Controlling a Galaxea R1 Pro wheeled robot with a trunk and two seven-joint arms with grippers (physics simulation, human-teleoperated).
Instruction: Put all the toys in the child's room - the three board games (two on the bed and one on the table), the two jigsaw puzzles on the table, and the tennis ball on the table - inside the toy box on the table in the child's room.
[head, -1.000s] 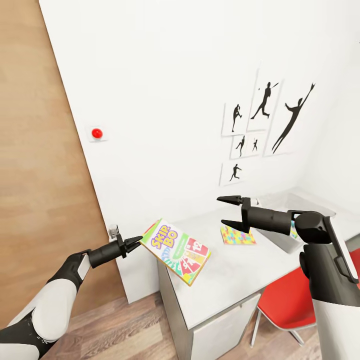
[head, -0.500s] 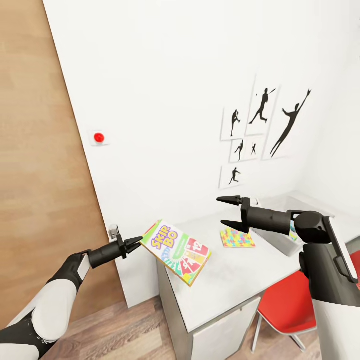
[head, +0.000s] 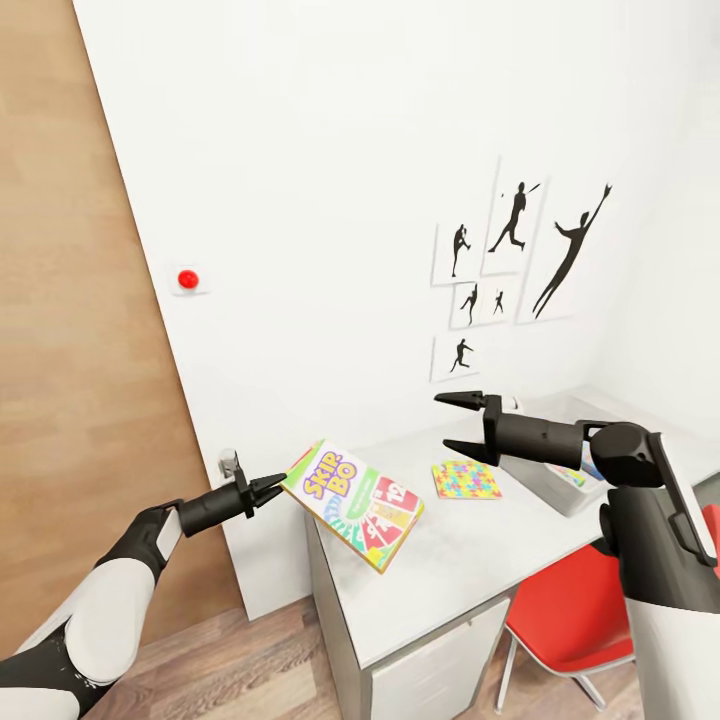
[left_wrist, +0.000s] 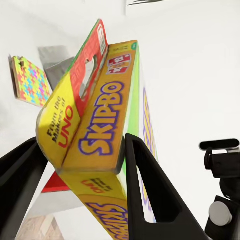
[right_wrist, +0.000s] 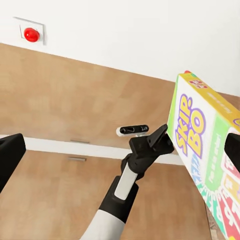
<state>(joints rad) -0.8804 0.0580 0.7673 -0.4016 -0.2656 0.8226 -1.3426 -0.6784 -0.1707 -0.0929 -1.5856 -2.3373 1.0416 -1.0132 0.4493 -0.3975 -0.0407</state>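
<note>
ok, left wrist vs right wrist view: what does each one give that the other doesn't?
Left wrist view: the yellow edge of the Skip-Bo box clamped between the left gripper jaws, and a jigsaw puzzle beyond on the table. Right wrist view: the box's printed face, the left arm reaching in from the side, the wood door panel, and a red wall button. Both: the Skip-Bo box and white wall.

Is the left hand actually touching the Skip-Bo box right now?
Touching. In the left wrist view both fingers of the left hand press the Skip-Bo box at its yellow edge; the head view shows it held above the table.
</note>
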